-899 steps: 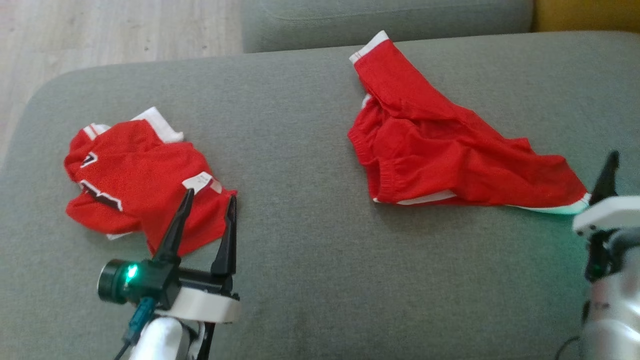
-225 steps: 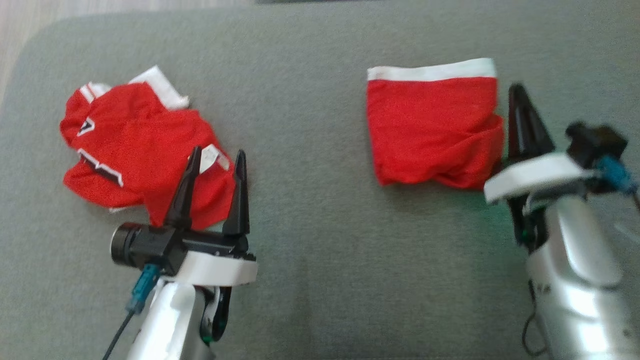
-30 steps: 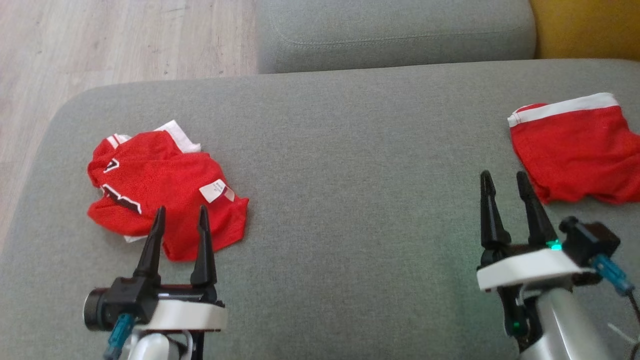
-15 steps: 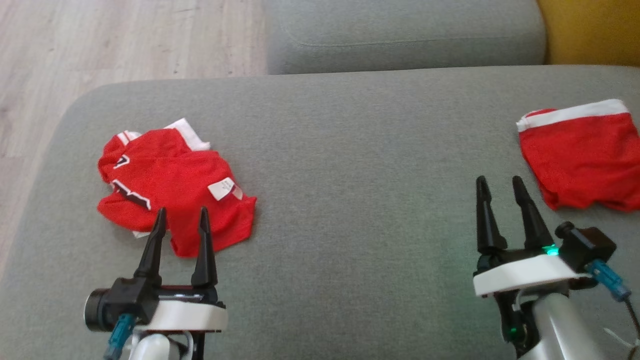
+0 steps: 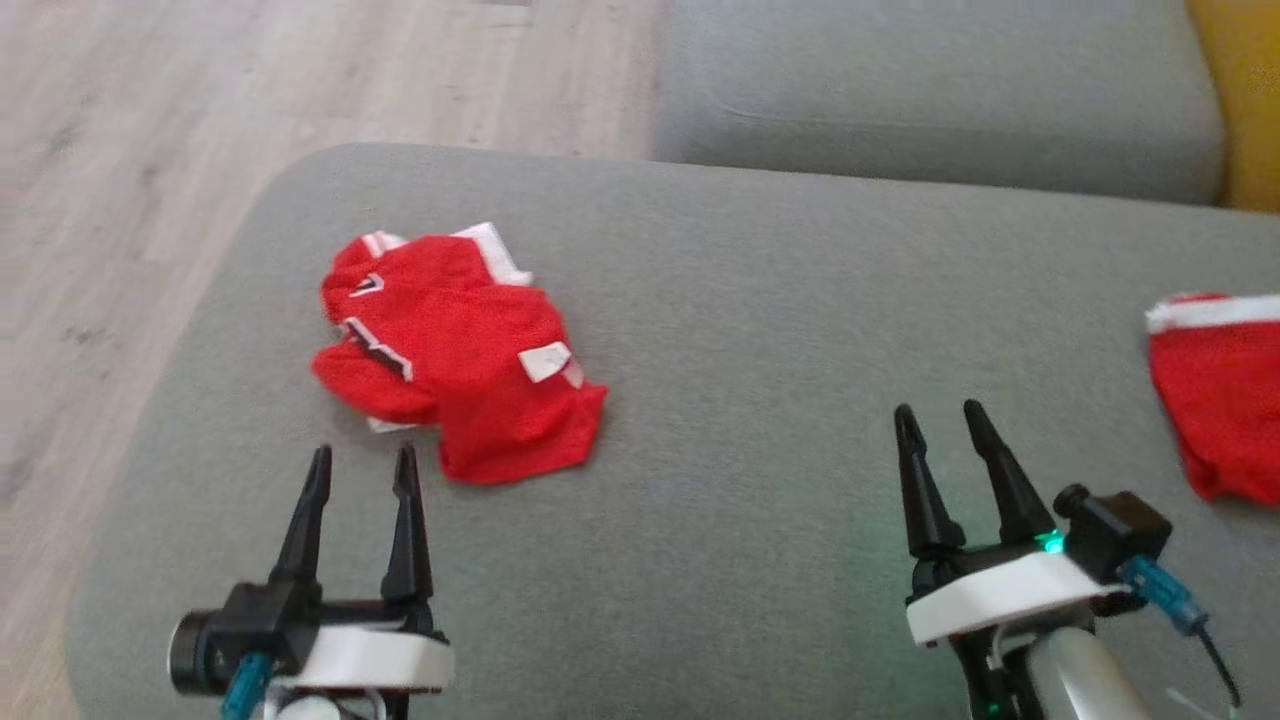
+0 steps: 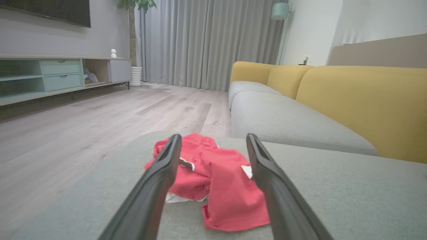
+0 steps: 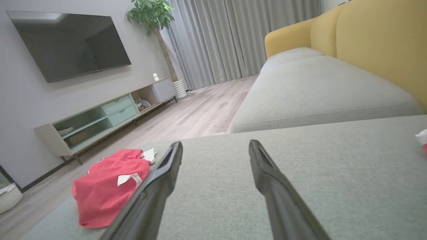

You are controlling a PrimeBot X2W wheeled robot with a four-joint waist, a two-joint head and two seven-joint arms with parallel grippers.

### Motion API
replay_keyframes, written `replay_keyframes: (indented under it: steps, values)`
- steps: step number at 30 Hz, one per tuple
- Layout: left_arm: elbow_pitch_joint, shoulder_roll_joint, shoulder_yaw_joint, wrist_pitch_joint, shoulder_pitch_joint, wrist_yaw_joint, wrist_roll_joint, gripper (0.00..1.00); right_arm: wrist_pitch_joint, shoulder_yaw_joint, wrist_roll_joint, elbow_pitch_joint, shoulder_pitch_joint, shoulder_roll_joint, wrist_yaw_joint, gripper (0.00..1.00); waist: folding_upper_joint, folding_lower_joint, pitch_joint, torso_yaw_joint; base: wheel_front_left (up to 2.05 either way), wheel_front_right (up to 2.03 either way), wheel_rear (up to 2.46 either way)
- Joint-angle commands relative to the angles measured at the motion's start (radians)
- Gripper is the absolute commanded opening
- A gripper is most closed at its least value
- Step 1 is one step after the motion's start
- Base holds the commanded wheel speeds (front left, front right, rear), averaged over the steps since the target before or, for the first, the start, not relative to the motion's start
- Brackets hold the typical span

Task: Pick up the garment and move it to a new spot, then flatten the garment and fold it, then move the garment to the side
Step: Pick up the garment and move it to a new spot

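A crumpled red garment [image 5: 455,350] with white trim and a white label lies on the left part of the grey cushion [image 5: 760,330]; it also shows as the red garment [image 6: 213,173] ahead of my left fingers and the red garment [image 7: 106,186] at lower left. My left gripper [image 5: 360,460] stands open just short of it, empty. A folded red garment [image 5: 1220,390] with a white band rests at the right edge. My right gripper [image 5: 940,415] is open and empty, left of that folded piece.
Wooden floor [image 5: 120,180] lies past the cushion's rounded left edge. A second grey seat cushion [image 5: 930,90] and a yellow sofa back [image 6: 363,100] sit behind. A TV stand [image 7: 100,123] stands along the far wall.
The head camera has swung to the left, so both garments sit further right in the picture. Both grippers stay open and empty, and the garments lie as before.
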Motion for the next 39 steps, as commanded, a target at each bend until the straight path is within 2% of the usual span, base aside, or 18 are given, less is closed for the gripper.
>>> replay_keyframes:
  steps: [1,11,20,28,33,39]
  values:
    - [-0.029,0.003,0.036,-0.005,-0.016,0.003,-0.001,1.00,-0.011,0.029,0.006,-0.027,-0.023,0.000,-0.001,1.00,0.0000,0.0000,-0.021,0.051,0.00,0.00,0.00]
    - [-0.026,0.003,0.042,-0.005,0.015,0.000,0.012,1.00,-0.011,0.066,0.026,-0.014,0.000,0.000,-0.001,1.00,0.0000,0.0000,-0.051,0.167,0.00,0.00,0.00]
    - [-0.025,0.003,0.047,-0.005,0.021,-0.010,0.019,1.00,-0.011,0.074,0.034,-0.017,0.008,0.000,-0.001,1.00,0.0000,0.0000,-0.041,0.206,0.00,0.00,0.00]
    - [0.039,0.019,0.004,0.002,-0.041,-0.047,0.054,1.00,-0.011,0.076,0.013,-0.022,-0.011,0.000,-0.001,1.00,0.0000,0.0000,0.020,0.173,0.00,0.00,0.00]
    - [0.162,0.037,-0.084,0.112,-0.183,-0.100,0.075,1.00,-0.011,0.062,-0.012,-0.031,-0.041,0.000,-0.001,1.00,0.0000,0.0000,0.101,0.124,0.00,0.00,0.00]
    - [0.328,0.046,-0.165,0.216,-0.357,-0.124,0.064,1.00,-0.011,0.049,-0.033,-0.038,-0.073,0.000,-0.001,1.00,0.0000,0.0000,0.187,0.063,0.00,0.00,0.00]
